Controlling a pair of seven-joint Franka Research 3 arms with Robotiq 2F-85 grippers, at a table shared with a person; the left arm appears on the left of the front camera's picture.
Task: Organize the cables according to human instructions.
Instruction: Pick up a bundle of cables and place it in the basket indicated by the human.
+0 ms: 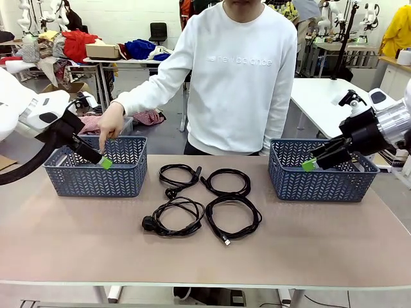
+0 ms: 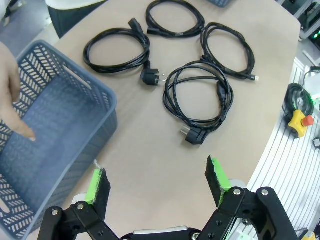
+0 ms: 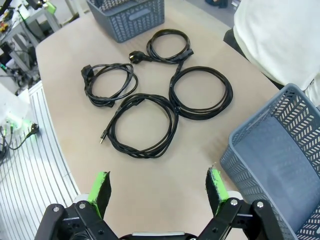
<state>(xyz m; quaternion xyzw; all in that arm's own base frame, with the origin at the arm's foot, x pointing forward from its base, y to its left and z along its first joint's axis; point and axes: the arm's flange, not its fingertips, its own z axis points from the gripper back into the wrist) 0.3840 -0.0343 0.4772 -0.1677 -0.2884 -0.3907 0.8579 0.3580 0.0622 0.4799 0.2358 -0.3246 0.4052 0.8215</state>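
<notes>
Four cables [image 1: 205,213] lie coiled on desk [image 1: 321,237], near left basket [image 1: 95,179], on its right. Person's hand [image 1: 110,128] points into that basket. Left end effector [image 2: 156,172] hangs just beside it, wide, empty. Right end effector [image 3: 158,179] well right of it, wide, empty.

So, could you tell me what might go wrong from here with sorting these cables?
1. The person's hand points into the left blue-grey plastic lattice basket, close to the open left gripper; a move there could strike it.
2. The four thin black coiled cables lie close together, some apparently touching, so lifting one may drag a neighbour.
3. The coils are loose; one could unwind and snag on a basket rim.
</notes>
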